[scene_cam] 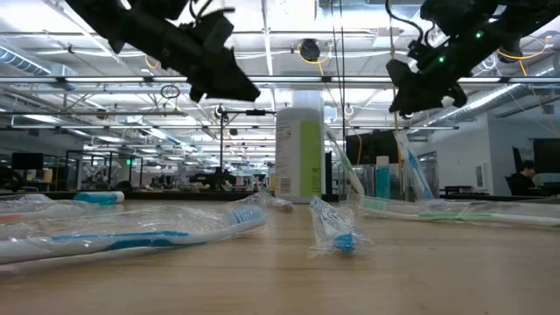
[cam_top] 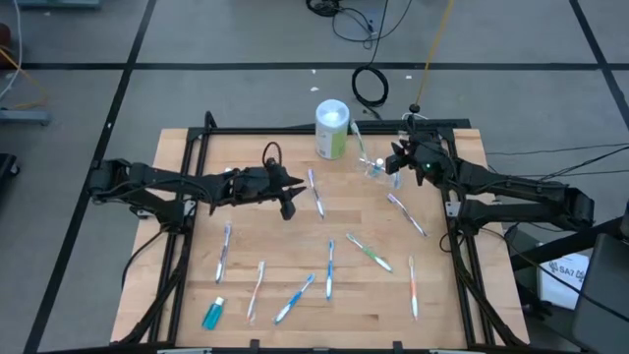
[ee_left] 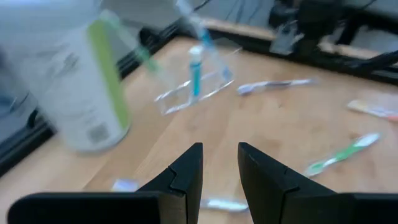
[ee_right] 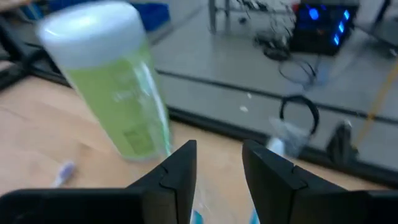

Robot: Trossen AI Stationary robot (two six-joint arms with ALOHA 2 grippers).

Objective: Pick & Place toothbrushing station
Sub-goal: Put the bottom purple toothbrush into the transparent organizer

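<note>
A small clear cup (cam_top: 376, 169) stands at the far right of the wooden table, with a teal tube (ee_left: 195, 71) and slim toothbrushes leaning in it. Several wrapped toothbrushes lie loose on the boards, among them a blue one (cam_top: 329, 267), a green one (cam_top: 369, 252) and an orange one (cam_top: 412, 285). A teal tube (cam_top: 213, 314) lies at the near left. My right gripper (cam_top: 396, 162) hovers open just above the cup; its fingers (ee_right: 180, 168) have nothing between them. My left gripper (cam_top: 288, 208) hangs open above mid-table with a bare gap (ee_left: 219, 152).
A tall white-and-green canister (cam_top: 332, 128) stands at the far edge, just left of the cup. A black frame (cam_top: 197, 147) borders the table. A purple-and-white toothbrush (cam_top: 406, 213) lies near the right arm, and another toothbrush (cam_top: 315, 192) lies beside my left gripper.
</note>
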